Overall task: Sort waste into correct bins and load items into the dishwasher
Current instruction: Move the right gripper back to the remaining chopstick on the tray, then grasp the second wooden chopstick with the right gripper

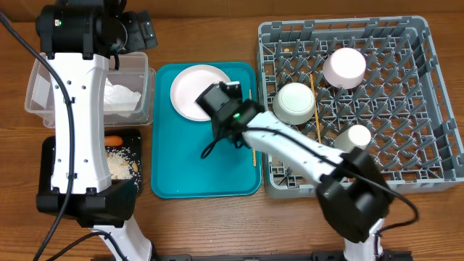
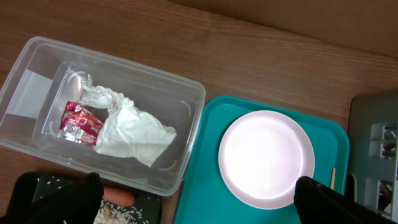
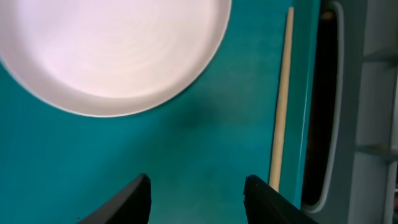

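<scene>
Black-fingered and released, my right gripper (image 3: 196, 199) hovers with its tips apart at the bottom edge of the right wrist view, only the bare teal tray (image 3: 205, 143) showing between them. Toward the upper left of that frame the round pale plate (image 3: 112, 50) lies flat on the tray. A thin wooden chopstick (image 3: 281, 93) lies along the tray's right rim, just beside the grey dish rack (image 3: 373, 93). Seen from overhead, the rack fills the upper right and holds a pale bowl (image 1: 295, 101), a second bowl (image 1: 344, 67), a white cup (image 1: 357, 136) and another chopstick (image 1: 316, 109). My left gripper (image 2: 199, 202) is spread wide and empty near the clear tub (image 2: 200, 93) at the upper left, where crumpled white napkins (image 2: 134, 127) and a red wrapper (image 2: 78, 121) lie inside. Below the tub, the black tray (image 1: 45, 163) holds a carrot (image 1: 113, 138) and loose rice (image 1: 119, 161).
</scene>
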Robot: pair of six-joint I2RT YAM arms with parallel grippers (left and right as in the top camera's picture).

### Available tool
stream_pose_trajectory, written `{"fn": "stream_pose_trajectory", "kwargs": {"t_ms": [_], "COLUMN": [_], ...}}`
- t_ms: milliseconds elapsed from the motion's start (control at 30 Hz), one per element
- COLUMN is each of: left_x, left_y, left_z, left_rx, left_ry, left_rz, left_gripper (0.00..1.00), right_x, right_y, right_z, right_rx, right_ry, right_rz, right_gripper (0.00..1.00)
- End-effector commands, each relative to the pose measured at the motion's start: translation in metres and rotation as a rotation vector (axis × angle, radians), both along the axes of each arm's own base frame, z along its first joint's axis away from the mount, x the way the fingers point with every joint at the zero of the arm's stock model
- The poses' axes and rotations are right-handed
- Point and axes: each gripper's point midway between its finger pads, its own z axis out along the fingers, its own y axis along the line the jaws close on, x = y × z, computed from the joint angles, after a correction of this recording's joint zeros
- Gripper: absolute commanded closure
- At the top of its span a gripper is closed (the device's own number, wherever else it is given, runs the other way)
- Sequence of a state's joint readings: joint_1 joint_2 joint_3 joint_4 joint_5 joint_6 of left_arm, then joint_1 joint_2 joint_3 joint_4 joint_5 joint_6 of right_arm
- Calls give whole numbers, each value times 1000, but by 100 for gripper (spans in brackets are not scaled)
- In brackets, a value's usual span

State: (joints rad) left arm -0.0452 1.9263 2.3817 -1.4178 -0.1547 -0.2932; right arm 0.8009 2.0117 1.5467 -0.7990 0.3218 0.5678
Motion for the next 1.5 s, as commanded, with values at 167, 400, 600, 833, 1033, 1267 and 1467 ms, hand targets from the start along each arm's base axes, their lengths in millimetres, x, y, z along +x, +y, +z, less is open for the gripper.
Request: {"fn": "stream_pose_trajectory", "kwargs": {"t_ms": [167, 400, 600, 833, 1033, 1267, 1467], "left_x": [-2, -2, -2, -2, -2, -2, -2], "left_y": [2, 2, 2, 2, 2, 2, 2], "left_z": [10, 10, 10, 10, 10, 10, 10], "left_rx": [-4, -4, -4, -4, -4, -4, -4], "left_ry": [-29, -29, -29, -29, -29, -29, -29], "left_rz": [20, 20, 20, 20, 20, 20, 20], "left_gripper": [0, 0, 0, 0, 0, 0, 0], "right_x": [10, 13, 11, 8, 0, -2, -4], "right_y": [-23, -32, -39, -41, -33, -34, -32], "right_z": [-35, -44, -56, -61, -77, -86, -85], "right_rx": [-105, -92, -87, -77, -48, -58, -49], "right_ry": [-28, 11, 50, 71, 133, 151, 164], "right_rz": [-148, -168, -178, -178, -160, -159, -155], "right_gripper": [47, 46, 46, 46, 46, 47, 48]}}
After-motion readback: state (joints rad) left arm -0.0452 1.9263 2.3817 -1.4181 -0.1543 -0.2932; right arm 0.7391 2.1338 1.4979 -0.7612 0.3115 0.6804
